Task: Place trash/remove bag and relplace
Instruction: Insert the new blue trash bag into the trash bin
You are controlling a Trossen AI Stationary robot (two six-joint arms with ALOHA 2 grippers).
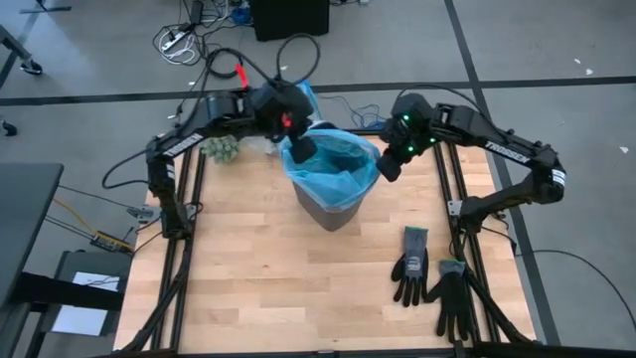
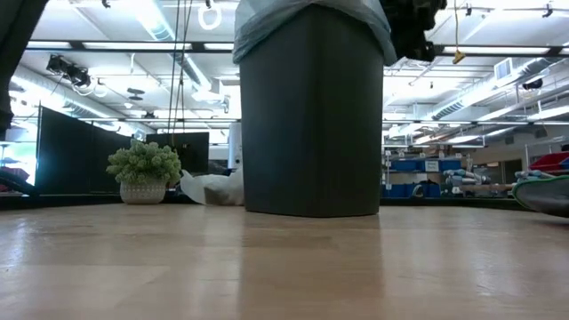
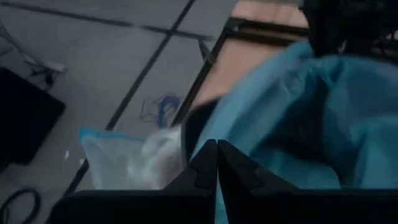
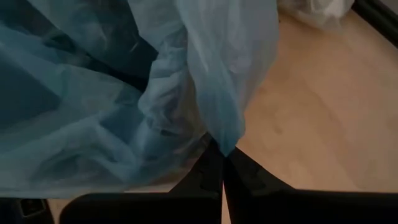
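Table [image 1: 248, 288] with a dark bin [image 2: 311, 124] at the far middle, lined with a light-blue bag [image 1: 333, 164] whose edge drapes over the rim. Both arms work at that rim: left gripper [image 1: 301, 149] on the far-left side, fingers clenched with the blue film right at the tips in its wrist view, though whether film is actually pinched can't be told; right gripper [image 4: 222, 163] on the right side, clamped on a fold of the blue bag. Looks like the liner is being seated or pulled at the rim; to do it well keep both pinches on film only, move the two sides evenly, and don't tip the bin. Inside the bin only blue plastic shows, no trash visible. The grey-white bag [image 2: 213, 188] lies crumpled on the table behind the bin on the left, near a small green plant [image 1: 221, 150]. Two black gloves [image 1: 432, 280] lie near the right front, well apart from the bin
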